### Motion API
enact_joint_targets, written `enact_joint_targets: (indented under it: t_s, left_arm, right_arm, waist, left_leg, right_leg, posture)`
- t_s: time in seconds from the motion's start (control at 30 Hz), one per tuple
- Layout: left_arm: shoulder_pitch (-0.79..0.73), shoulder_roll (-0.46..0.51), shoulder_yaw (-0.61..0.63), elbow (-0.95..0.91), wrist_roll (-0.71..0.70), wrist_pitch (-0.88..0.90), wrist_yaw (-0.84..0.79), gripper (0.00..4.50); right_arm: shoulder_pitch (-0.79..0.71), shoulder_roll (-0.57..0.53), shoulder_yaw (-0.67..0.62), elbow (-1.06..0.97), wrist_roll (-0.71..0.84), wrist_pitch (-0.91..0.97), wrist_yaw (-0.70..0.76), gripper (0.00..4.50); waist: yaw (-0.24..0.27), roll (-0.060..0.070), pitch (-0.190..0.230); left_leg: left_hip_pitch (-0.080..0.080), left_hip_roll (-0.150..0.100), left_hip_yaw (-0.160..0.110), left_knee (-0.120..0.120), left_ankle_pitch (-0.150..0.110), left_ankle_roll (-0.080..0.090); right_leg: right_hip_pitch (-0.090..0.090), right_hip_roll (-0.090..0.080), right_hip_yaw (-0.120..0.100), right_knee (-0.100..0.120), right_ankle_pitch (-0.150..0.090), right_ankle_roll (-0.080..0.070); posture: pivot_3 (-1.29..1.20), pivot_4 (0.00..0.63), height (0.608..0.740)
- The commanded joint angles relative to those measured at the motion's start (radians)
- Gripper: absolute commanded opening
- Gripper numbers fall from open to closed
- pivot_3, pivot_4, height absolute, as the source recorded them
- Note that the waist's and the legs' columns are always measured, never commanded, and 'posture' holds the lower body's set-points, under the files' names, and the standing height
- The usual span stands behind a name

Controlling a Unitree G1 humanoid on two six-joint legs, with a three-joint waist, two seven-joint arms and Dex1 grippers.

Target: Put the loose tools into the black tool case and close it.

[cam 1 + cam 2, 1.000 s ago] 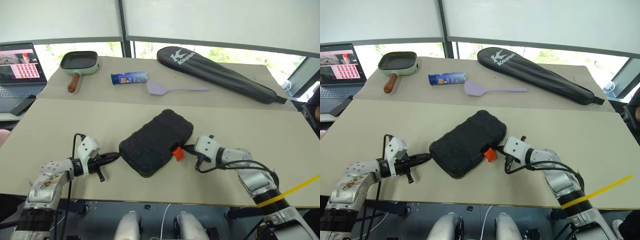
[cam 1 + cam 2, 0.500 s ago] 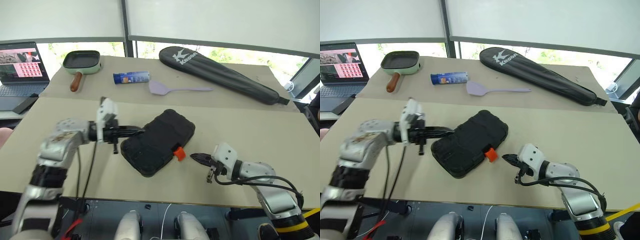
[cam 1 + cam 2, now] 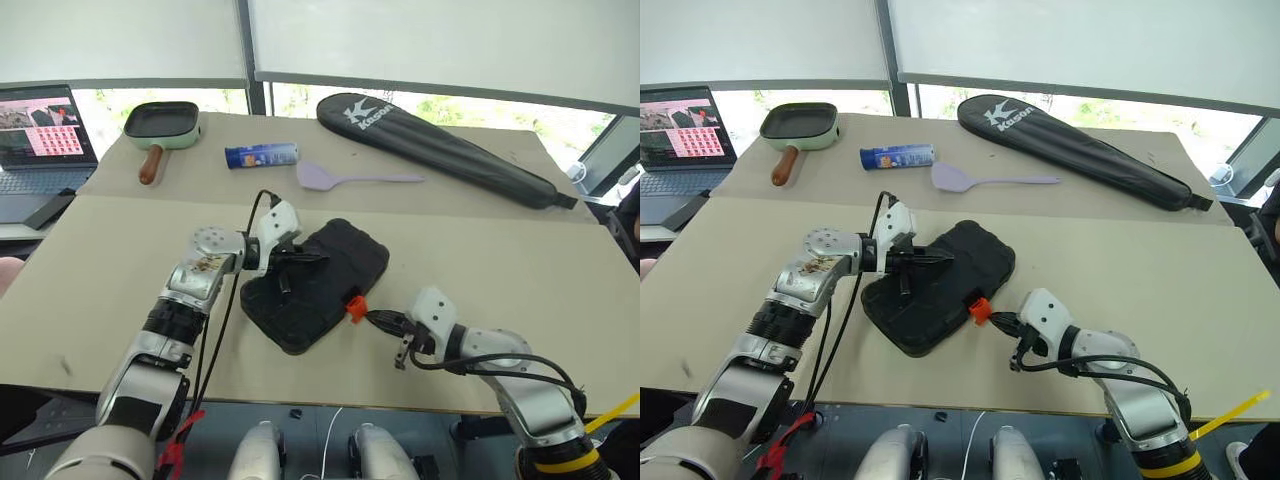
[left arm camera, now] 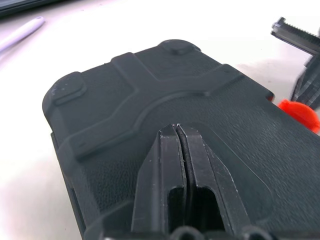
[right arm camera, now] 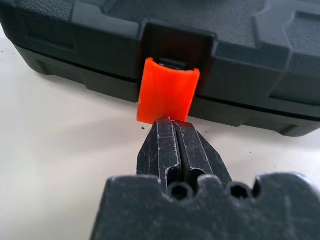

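We see the black tool case (image 3: 318, 283) lying shut on the near half of the table (image 3: 560, 290), set at a slant, with its orange latch (image 5: 167, 96) on the edge facing the right arm. The left gripper (image 3: 312, 257) has its fingers pressed together, holding nothing, and sits over the lid of the case. The right gripper (image 5: 173, 123) also has its fingers together, empty, with its tips right at the lower edge of the latch, low over the table.

Well behind the case lie a lilac spatula (image 3: 345, 177), a blue can (image 3: 260, 155) on its side, a green frying pan (image 3: 160, 125) and a long black racket bag (image 3: 440, 148). A laptop (image 3: 38, 135) stands off the table's left edge. Nothing lies between either gripper and the case.
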Motion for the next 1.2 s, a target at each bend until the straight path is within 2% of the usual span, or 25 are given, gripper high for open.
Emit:
enact_joint_targets:
  t_s: [0.03, 0.57, 0.9, 1.2]
  left_arm:
    - [0.031, -0.014, -0.030, 0.014, 0.029, 0.018, 0.003, 0.10]
    - [0.101, 0.005, -0.066, -0.041, 0.086, 0.055, -0.006, 0.10]
    - [0.120, 0.002, -0.086, -0.049, 0.107, 0.082, -0.007, 0.10]
    - [0.123, 0.003, -0.090, -0.050, 0.110, 0.093, -0.009, 0.10]
  right_arm:
    - [-0.030, 0.026, 0.008, -0.022, 0.002, -0.015, -0.014, 0.03]
    - [-0.090, 0.067, -0.010, 0.005, 0.019, -0.046, -0.013, 0.03]
    - [-0.128, 0.099, 0.013, 0.063, -0.003, -0.046, -0.024, 0.03]
    - [-0.093, 0.057, 0.043, 0.047, -0.015, 0.019, 0.000, 0.03]
  waist:
    - [-0.001, 0.000, 0.000]
    - [-0.008, 0.001, -0.001]
    - [-0.011, 0.005, -0.004]
    - [-0.011, 0.007, -0.008]
  left_leg:
    - [0.000, 0.000, 0.000, 0.000, 0.000, 0.000]
    - [0.003, 0.000, 0.000, 0.000, 0.000, 0.000]
    - [0.013, 0.001, 0.000, -0.002, 0.000, 0.000]
    - [0.016, 0.001, 0.000, -0.003, 0.000, 0.000]
  right_leg:
    - [0.000, 0.000, 0.000, 0.000, 0.000, 0.000]
    - [0.001, 0.001, 0.000, 0.001, 0.000, 0.000]
    - [0.011, 0.001, 0.001, 0.000, -0.001, -0.001]
    - [0.014, 0.001, 0.001, -0.001, -0.001, -0.001]
  posture:
    - [0.00, 0.150, 0.740]
    - [0.00, 0.150, 0.740]
    - [0.00, 0.150, 0.740]
    - [0.00, 0.150, 0.740]
